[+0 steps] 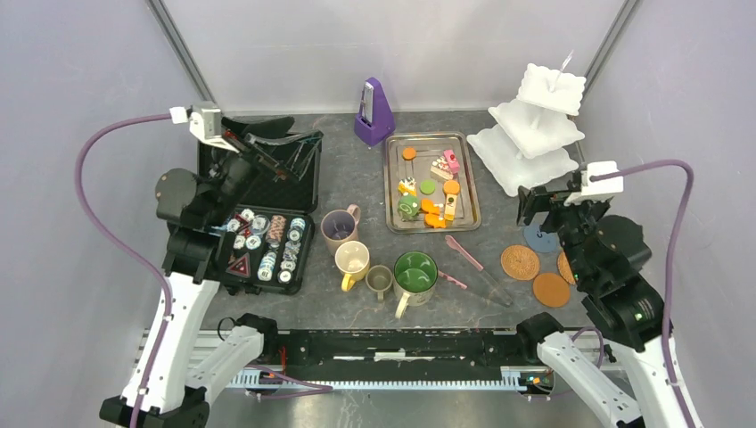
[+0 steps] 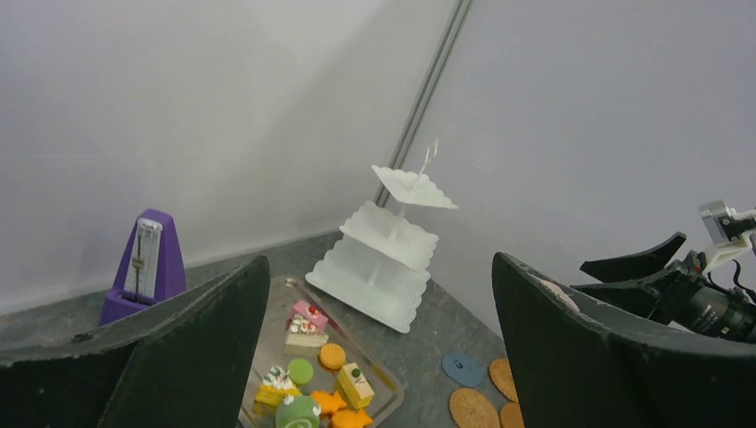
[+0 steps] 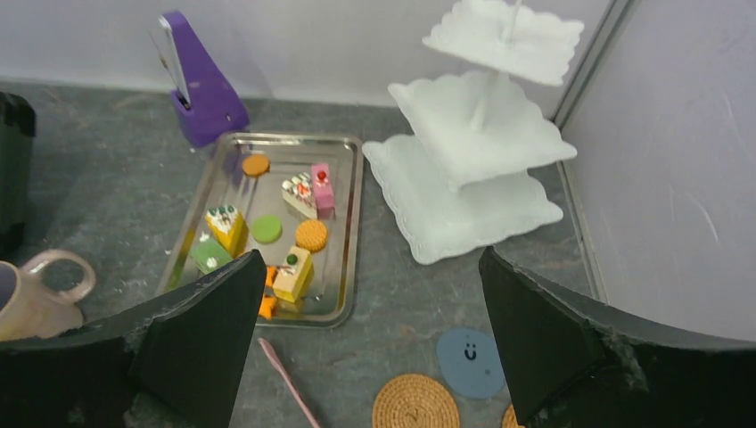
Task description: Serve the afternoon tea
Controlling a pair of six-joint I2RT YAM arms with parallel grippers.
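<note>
Small toy pastries point(image 1: 428, 192) lie in a steel tray point(image 1: 389, 183) at the table's middle; the right wrist view shows them point(image 3: 292, 270) too. The white three-tier stand point(image 1: 533, 125) is at the back right, bare. Mauve point(image 1: 339, 227), yellow point(image 1: 351, 261), olive point(image 1: 380, 281) and big green point(image 1: 414, 275) mugs cluster near the front. Cork coasters point(image 1: 520, 262) lie at the right. My left gripper point(image 1: 290, 150) hangs open and bare over the black case. My right gripper point(image 1: 533, 207) hovers open above the coasters point(image 3: 414, 406), with nothing between its fingers.
A purple metronome point(image 1: 374, 111) stands behind the tray. An open black case point(image 1: 263, 241) of poker chips lies at the left. Pink tongs point(image 1: 464, 252) rest between the mugs and the coasters. A blue smiley coaster point(image 1: 539, 239) lies under my right gripper.
</note>
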